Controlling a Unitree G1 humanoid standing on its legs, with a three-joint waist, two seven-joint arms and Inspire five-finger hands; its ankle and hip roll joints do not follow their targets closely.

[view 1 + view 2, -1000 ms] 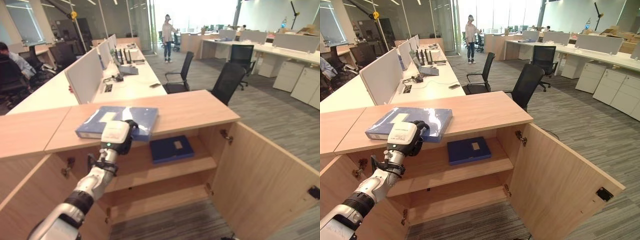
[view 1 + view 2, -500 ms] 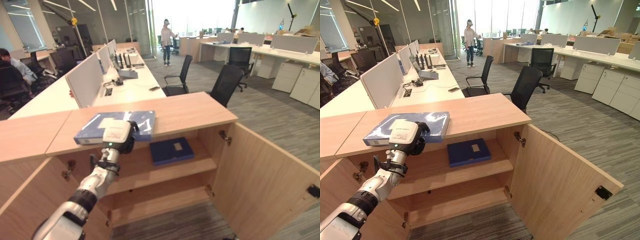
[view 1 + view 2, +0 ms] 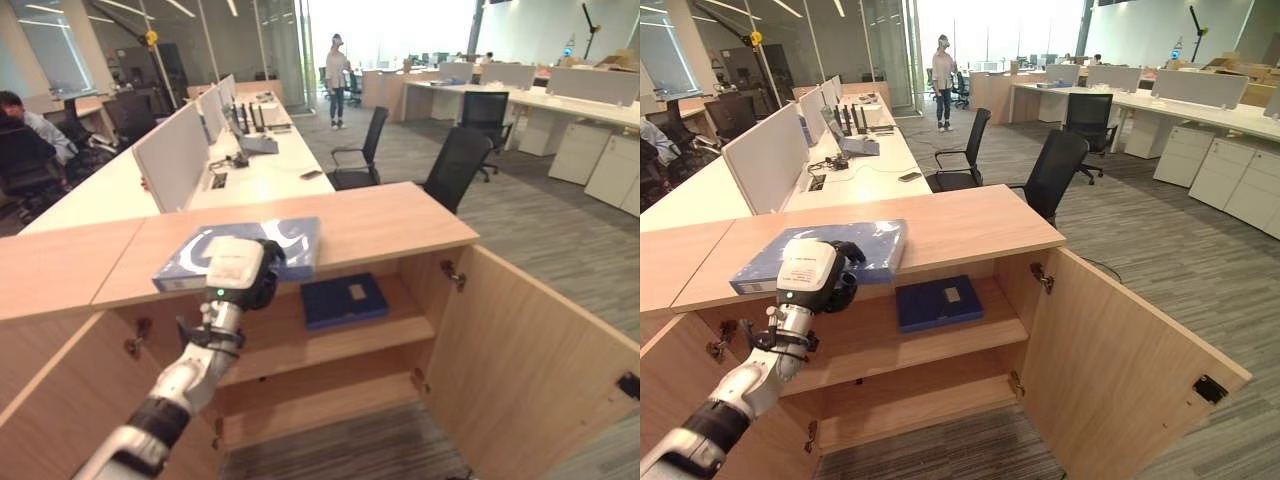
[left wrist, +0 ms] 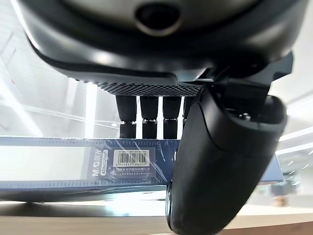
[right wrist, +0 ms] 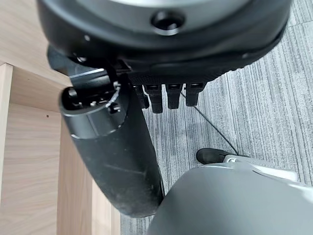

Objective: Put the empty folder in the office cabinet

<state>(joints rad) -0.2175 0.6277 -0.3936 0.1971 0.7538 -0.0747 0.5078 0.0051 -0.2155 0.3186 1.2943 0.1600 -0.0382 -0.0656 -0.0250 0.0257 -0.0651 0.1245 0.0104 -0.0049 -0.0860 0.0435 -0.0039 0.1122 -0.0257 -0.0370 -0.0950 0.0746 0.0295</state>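
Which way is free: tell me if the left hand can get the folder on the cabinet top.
Probably yes: the left hand is already at the folder's near edge on the cabinet top, fingers over it, nothing between.

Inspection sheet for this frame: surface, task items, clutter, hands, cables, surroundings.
Surface: wooden cabinet top, bare beside the folder.
Job's things: blue folder lying flat on the cabinet top; cabinet door open; dark blue folder on the upper shelf.
Clutter: nothing seen.
Hands: left hand at the folder's near edge, fingers over it, thumb below; right hand low, holding nothing.
Cables: a thin one on the floor by the open cabinet door.
Surroundings: desks, office chairs, people in the background.
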